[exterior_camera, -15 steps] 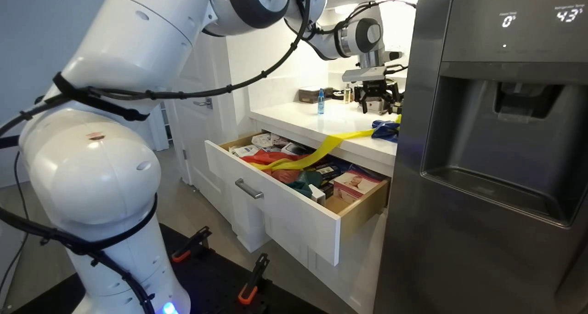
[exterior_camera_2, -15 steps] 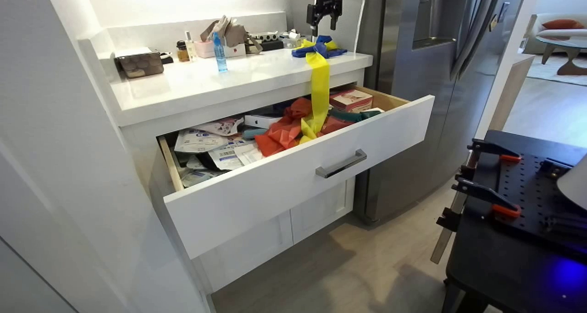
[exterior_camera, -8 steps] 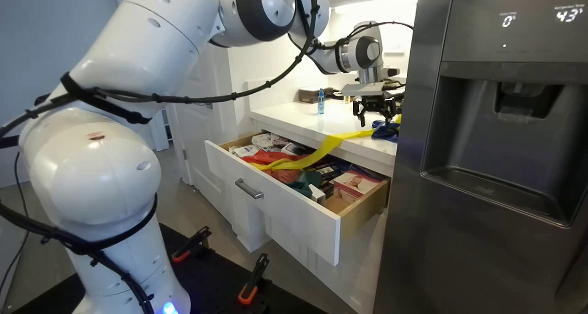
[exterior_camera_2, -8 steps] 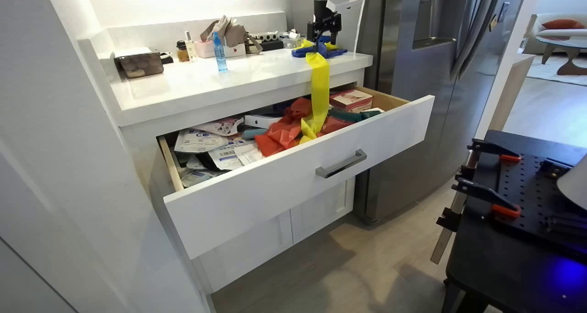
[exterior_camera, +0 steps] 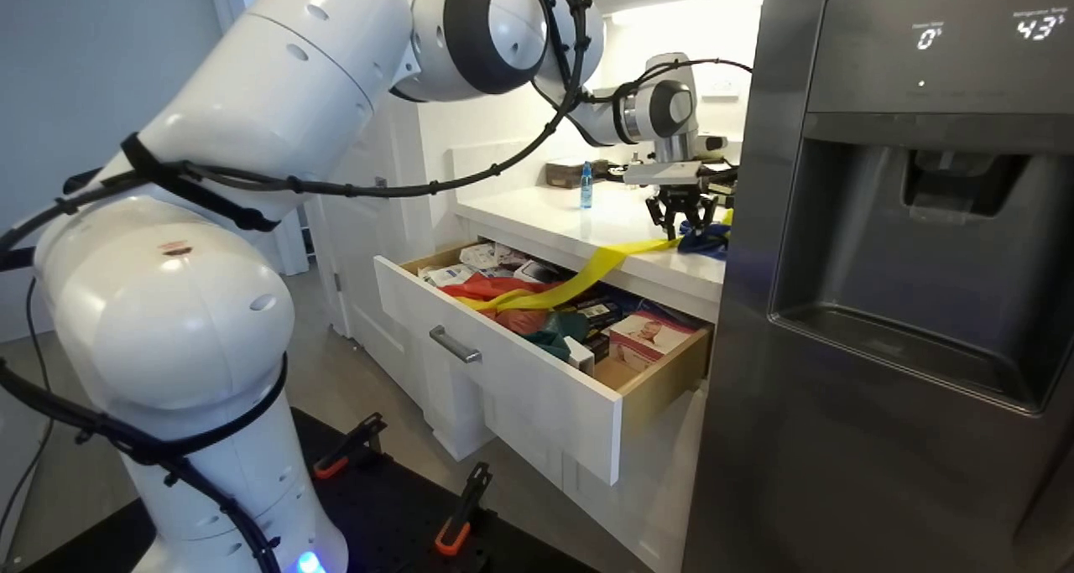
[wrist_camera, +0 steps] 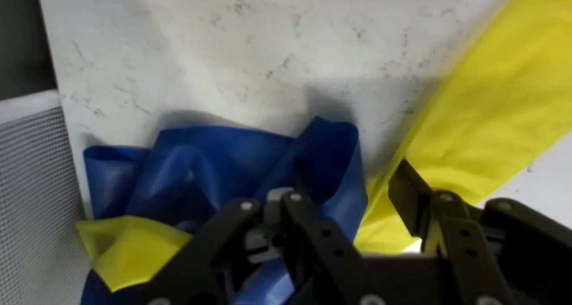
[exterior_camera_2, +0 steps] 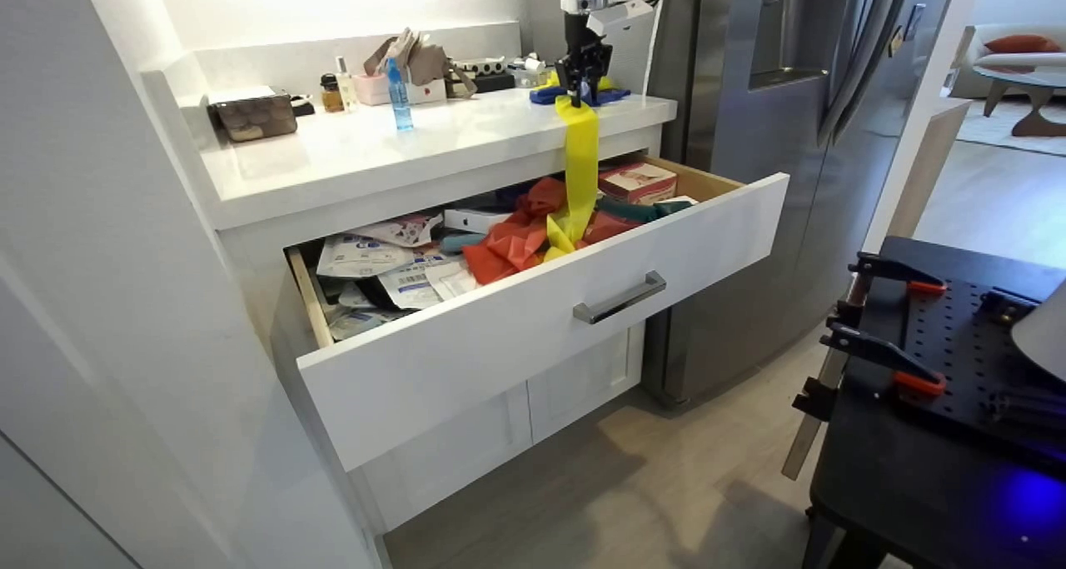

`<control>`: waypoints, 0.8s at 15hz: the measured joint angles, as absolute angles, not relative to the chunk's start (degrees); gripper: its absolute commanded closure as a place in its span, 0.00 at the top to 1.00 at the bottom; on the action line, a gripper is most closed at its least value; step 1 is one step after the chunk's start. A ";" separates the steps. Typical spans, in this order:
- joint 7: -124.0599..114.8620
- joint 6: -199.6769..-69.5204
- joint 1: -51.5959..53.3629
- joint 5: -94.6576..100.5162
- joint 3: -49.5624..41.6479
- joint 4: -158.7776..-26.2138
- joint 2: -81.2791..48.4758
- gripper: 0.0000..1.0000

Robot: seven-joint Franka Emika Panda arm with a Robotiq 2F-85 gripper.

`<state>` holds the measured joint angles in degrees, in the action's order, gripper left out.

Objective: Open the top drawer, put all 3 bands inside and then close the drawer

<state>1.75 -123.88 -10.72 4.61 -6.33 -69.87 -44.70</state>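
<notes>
Ylw band part-in open drwr

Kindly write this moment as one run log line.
top drawer: open; red band: in drawer; yellow band: from counter into drawer; blue band: on counter; tool: jaws apart, at blue and yellow bands, contact unclear

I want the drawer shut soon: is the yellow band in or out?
Partly in: in both exterior views the yellow band has one stretch inside the drawer, another up on the counter.
</notes>
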 measured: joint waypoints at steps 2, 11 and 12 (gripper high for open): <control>1.80 -123.87 -10.69 4.61 -6.10 -69.42 -44.93 0.05; 16.47 -120.86 -10.31 3.04 0.88 -72.90 -40.15 0.00; 18.73 -120.65 -9.95 3.05 1.59 -75.04 -38.03 0.00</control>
